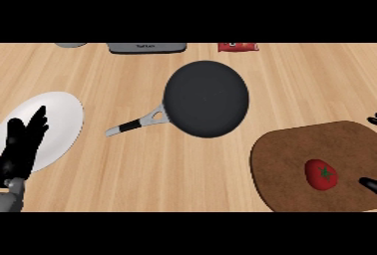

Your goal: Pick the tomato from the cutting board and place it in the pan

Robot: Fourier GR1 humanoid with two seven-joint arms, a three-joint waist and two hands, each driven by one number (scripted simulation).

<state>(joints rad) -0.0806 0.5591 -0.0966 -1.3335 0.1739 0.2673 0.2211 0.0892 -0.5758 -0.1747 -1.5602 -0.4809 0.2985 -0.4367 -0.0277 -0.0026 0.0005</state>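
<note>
A red tomato (321,174) with a green stem lies on the brown cutting board (294,149) at the lower right. The dark round pan (206,98) sits in the middle of the counter, its grey and black handle (136,123) pointing down-left. Of my right hand (368,183) only fingertips show at the right edge, one just right of the tomato and one higher near the board's far corner; the tomato sits apart from them. My left hand (22,144) stands open at the left edge, fingers up, over a white plate.
A white plate (63,119) lies at the left under my left hand. Along the back edge are a grey appliance (147,48), a grey object (71,45) and a red packet (239,47).
</note>
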